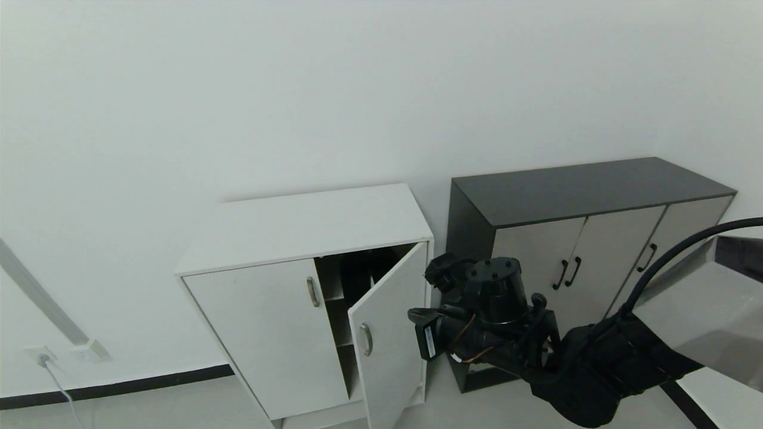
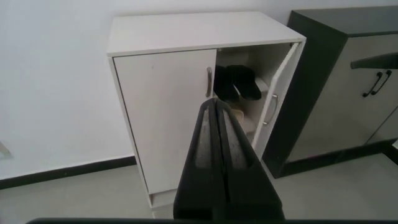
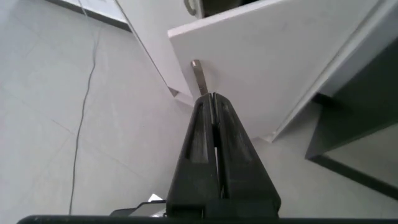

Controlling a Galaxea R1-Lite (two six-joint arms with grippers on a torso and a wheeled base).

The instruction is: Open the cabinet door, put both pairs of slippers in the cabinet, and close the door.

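- Cabinet door [image 1: 387, 333], lower centre of the head view, stands ajar. Dark slippers [image 2: 239, 81] sit on an upper shelf inside.
- Right gripper [image 3: 213, 96] is clenched on nothing, its tips just beside the door handle [image 3: 200, 78]. A glancing push could skid along the panel.
- Left gripper [image 2: 216, 102] is pressed together and empty.
- I cannot tell whether both pairs are inside, so closing now might leave one out.

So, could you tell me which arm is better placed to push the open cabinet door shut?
Right, most likely: the right gripper, shut, sits just by the handle of the half-open door, while the left gripper hangs farther back from the cabinet.
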